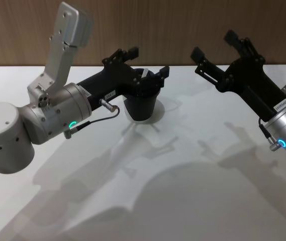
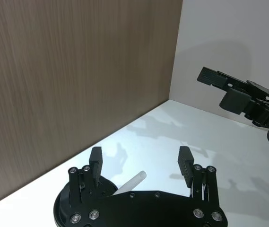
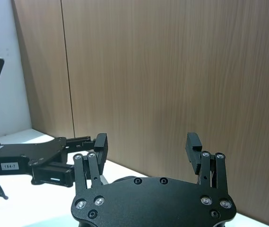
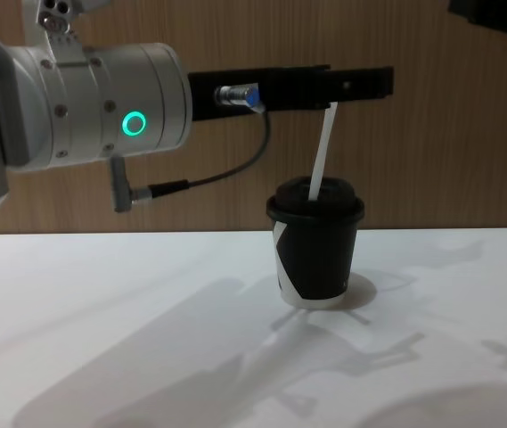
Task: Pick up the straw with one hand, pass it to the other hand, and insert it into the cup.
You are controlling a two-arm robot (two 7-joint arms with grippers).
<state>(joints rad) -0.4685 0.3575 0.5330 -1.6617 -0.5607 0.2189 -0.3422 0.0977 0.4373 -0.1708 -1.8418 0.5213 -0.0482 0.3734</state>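
Fingers of the left gripper (image 1: 144,62) are spread wide with the straw (image 4: 322,155) standing loose between them, already poked through the lid of the cup (image 4: 314,242), and the right gripper (image 1: 222,53) hangs open well off, so basically only pulling back is left.

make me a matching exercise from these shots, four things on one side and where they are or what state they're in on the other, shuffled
Things:
1. straw
2. cup
3. left gripper
4. right gripper

States:
A. open, raised off to the cup's right, holding nothing
B. stands upright on the white table, black lid on
C. open, held above the cup, either side of the straw
D. stuck through the lid, leaning a little

Pairs: 1-D, 2-B, 3-C, 4-A
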